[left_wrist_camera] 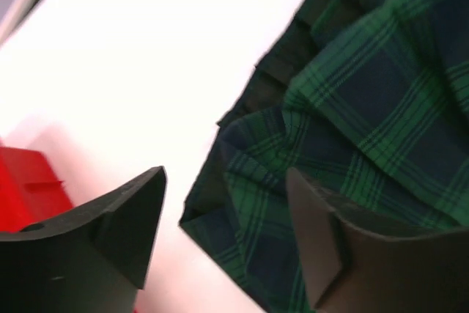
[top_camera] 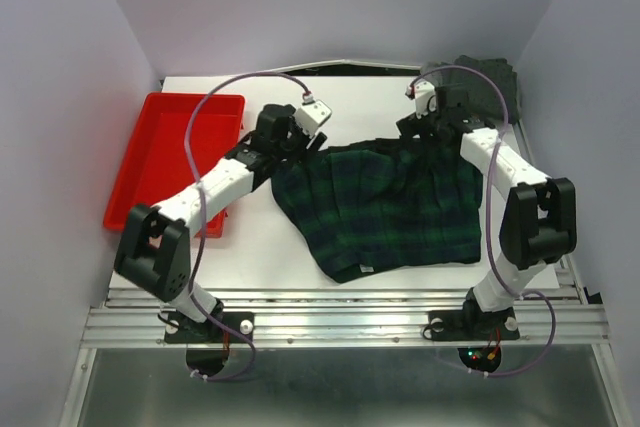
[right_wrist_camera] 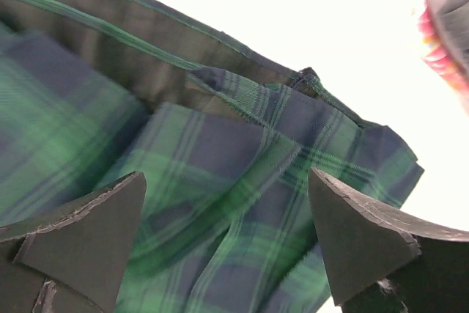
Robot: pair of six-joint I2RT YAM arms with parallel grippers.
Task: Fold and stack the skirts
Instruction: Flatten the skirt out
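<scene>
A red plastic tray sits left on the white table as the left gripper, jaws spread and empty, hovers over the rumpled green-navy plaid skirt mid-table, the right gripper likewise released above its far corner, a dark cloth half-hidden behind that arm.

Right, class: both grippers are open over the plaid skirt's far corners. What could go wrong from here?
1. The plaid skirt lies rumpled, with layers bunched below the left gripper. Closing there may catch only one layer, so the fold comes out crooked.
2. The right gripper works close to the dark skirt lying behind it, and a sweep could disturb that skirt.
3. The left arm runs beside the red tray and might nudge it.
</scene>
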